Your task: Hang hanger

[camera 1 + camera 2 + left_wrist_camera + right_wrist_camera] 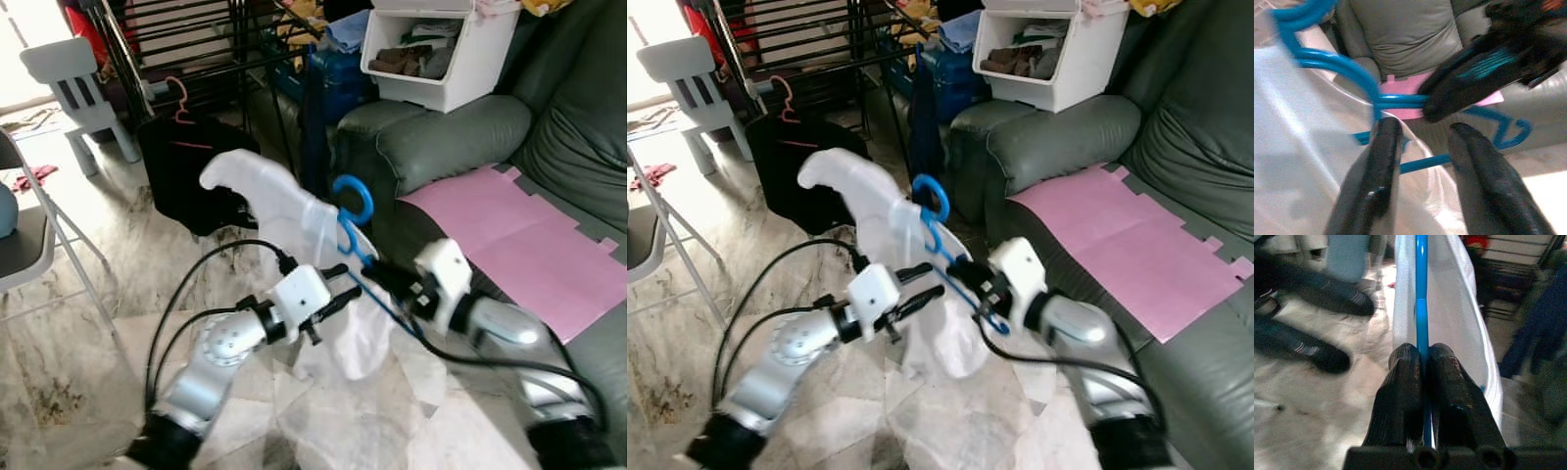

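Nearest the camera, both silver arms reach forward over the marble floor (69, 382) and meet in mid-air. The right gripper (1422, 363) has its two black fingers pressed together on a thin bar of the blue hanger (1421, 293), which runs straight away from the wrist. The left gripper (338, 297) is just beside it with its fingers spread apart, their tips against the white garment (294, 211) and near the blue bars, holding nothing. The hanger is carried between the grippers in front of the sofa (460, 137); its long axis slants from near the right gripper up and leftward, and its hook (355, 201) stands upward, its open side unclear. The white garment drapes over the hanger and hides only part of its frame, so the hook, a long bar and one end show. Farther back, a black garment on a pink hanger (181, 103) hangs from a dark rack (196, 39), partly cut off at the top edge.
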{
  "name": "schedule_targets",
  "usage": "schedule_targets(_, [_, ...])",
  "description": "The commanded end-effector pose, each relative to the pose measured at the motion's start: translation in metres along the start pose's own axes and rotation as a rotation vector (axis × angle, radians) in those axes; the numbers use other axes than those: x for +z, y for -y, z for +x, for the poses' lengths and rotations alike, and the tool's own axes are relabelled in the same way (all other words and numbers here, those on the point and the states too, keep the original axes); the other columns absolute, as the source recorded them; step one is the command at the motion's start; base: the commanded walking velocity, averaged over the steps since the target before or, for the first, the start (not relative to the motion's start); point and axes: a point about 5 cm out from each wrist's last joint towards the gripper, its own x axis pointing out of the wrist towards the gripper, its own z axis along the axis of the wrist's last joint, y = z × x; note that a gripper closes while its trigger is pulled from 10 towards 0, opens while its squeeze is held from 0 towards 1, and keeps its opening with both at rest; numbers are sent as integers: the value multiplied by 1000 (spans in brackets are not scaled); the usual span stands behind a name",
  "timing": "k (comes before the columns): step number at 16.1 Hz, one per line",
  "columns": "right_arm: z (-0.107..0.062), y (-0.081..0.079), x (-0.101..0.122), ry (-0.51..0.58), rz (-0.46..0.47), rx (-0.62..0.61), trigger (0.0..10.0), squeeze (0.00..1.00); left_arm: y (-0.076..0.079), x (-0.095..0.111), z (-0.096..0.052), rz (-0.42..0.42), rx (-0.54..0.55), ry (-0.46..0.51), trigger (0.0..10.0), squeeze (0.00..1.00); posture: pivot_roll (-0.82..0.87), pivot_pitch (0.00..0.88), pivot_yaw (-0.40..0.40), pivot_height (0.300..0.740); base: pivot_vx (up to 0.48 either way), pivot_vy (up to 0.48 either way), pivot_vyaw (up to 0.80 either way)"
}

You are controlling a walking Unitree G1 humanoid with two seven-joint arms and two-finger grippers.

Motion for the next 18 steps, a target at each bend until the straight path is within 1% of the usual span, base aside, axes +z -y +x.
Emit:
schedule_targets(1, [1, -4, 15, 66, -5, 61, 10000, 0, -5, 5, -3, 33, -5, 15, 10000, 1000, -167, 0, 45, 740, 0, 0, 0])
schedule_targets(3, [-7, -8, 12, 38, 5, 115, 10000, 0, -18, 8, -12, 67, 29, 19, 10000, 1000, -163, 0, 47, 740, 0, 0, 0])
schedule_targets(5, [-25, -7, 1, -51, -22, 170, 10000, 0, -46, 12, -33, 169, 52, -4, 10000, 1000, -150, 0, 52, 740, 0, 0, 0])
schedule_targets(6, [-30, -5, -1, -80, -40, 185, 10000, 0, -51, 13, -40, 207, 31, -20, 10000, 1000, -150, 0, 52, 740, 0, 0, 0])
schedule_targets(8, [-36, 4, -6, -129, -73, 172, 10000, 0, -55, 18, -46, 231, -1, -17, 10000, 1000, -149, 0, 51, 740, 0, 0, 0])
schedule_targets(10, [-39, 10, -6, -147, -91, 171, 10000, 0, -58, 17, -49, 242, -8, -27, 10000, 1000, -147, 0, 49, 740, 0, 0, 0])
schedule_targets(11, [-39, 10, -5, -152, -107, 192, 10000, 0, -60, 11, -52, 268, -19, -54, 10000, 1000, -147, 0, 49, 740, 0, 0, 0])
schedule_targets(12, [-39, 8, -3, -157, -121, 232, 10000, 0, -60, 4, -53, 271, -27, -80, 10000, 1000, -142, 0, 44, 740, 0, 0, 0])
schedule_targets(13, [-41, 3, -1, -179, -148, 299, 10000, 0, -61, -4, -54, 283, -44, -111, 10000, 1000, -143, 0, 44, 740, 0, 0, 0])
schedule_targets(14, [-43, 1, -1, -202, -175, 344, 10000, 0, -60, -9, -53, 280, -58, -132, 10000, 1000, -145, 0, 44, 740, 0, 0, 0])
schedule_targets(16, [-47, -1, 0, -230, -214, 398, 10000, 0, -62, -17, -50, 281, -77, -165, 10000, 1000, -151, 0, 45, 740, 0, 0, 0])
schedule_targets(17, [-50, 0, 0, -244, -237, 411, 10000, 0, -62, -21, -49, 282, -99, -181, 9490, 1000, -154, 0, 46, 740, 0, 0, 0])
schedule_targets(18, [-51, 2, 1, -259, -266, 416, 10000, 0, -62, -23, -47, 289, -127, -197, 2627, 169, -160, 0, 47, 740, 0, 0, 0])
